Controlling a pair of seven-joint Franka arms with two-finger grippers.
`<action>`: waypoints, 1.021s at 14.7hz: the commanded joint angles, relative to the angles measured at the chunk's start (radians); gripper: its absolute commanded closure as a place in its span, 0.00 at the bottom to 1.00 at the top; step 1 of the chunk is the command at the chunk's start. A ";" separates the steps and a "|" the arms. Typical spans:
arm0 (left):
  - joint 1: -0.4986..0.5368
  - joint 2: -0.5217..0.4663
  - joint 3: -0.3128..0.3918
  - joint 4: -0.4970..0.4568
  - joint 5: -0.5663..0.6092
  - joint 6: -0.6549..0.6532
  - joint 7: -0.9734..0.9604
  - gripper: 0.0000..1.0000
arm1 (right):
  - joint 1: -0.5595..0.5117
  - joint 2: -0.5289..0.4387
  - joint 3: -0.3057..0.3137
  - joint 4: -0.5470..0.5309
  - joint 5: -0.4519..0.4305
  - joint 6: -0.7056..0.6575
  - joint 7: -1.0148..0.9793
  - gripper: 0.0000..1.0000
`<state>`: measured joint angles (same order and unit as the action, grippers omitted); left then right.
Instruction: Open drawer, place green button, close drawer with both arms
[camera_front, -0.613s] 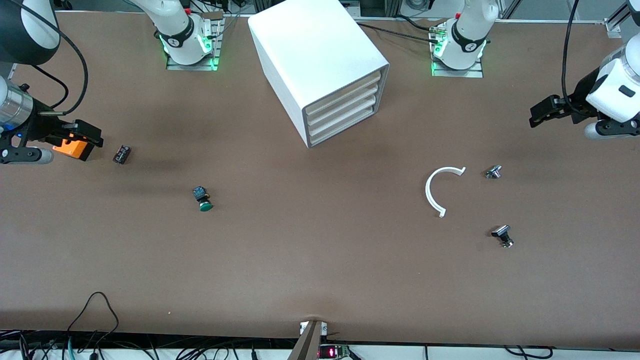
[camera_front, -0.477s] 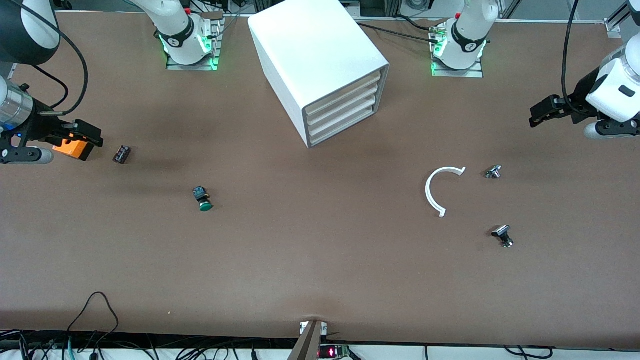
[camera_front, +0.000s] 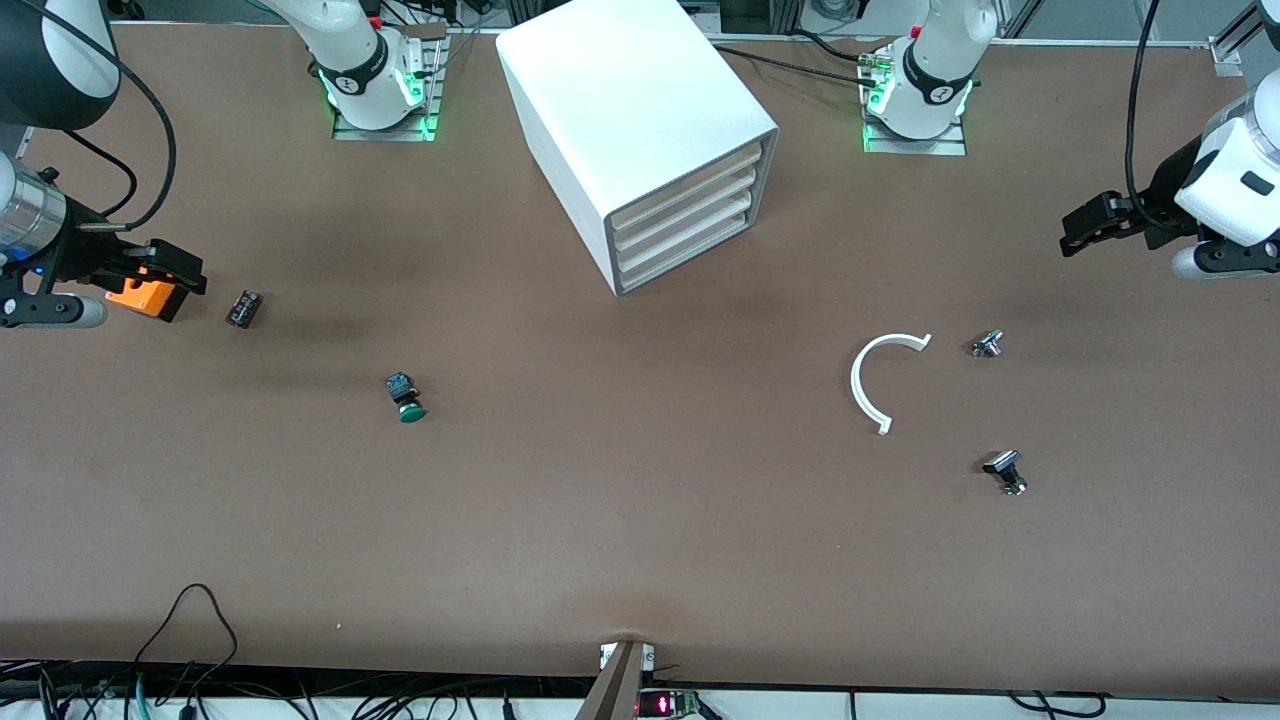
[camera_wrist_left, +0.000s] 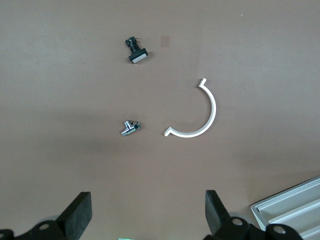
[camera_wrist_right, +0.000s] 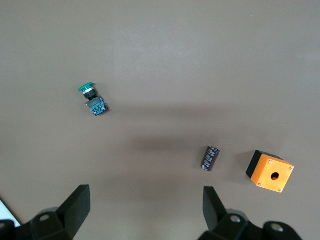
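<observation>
**What I cannot make out**

My right gripper (camera_front: 170, 280) covers part of the orange cube (camera_front: 142, 295) in the front view. My left wrist view shows only a cut-off corner of the cabinet (camera_wrist_left: 292, 207). The small metal fitting (camera_front: 987, 344) is too tiny for me to identify.

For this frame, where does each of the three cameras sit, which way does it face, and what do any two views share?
Front view: high across the table, facing both bases; cabinet, left gripper and right gripper show.
Left wrist view: looks down past open fingers at the white arc.
Right wrist view: looks down past open fingers at the button and orange cube.
Shared: front also shows button and arc.
</observation>
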<state>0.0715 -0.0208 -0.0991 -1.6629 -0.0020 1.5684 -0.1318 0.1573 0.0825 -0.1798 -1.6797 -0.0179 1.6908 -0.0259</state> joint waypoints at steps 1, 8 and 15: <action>-0.001 0.022 -0.001 0.041 -0.012 -0.024 0.006 0.00 | -0.002 -0.017 -0.001 -0.005 0.013 -0.003 -0.017 0.00; -0.010 0.044 -0.016 0.043 0.002 -0.022 0.009 0.00 | 0.031 0.063 0.008 -0.006 0.012 0.136 -0.017 0.00; -0.013 0.246 -0.065 0.089 0.007 -0.076 0.011 0.00 | 0.102 0.201 0.008 0.028 0.009 0.167 -0.019 0.00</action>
<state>0.0594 0.1072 -0.1394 -1.6563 -0.0017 1.5472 -0.1307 0.2335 0.2422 -0.1679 -1.6822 -0.0174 1.8663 -0.0313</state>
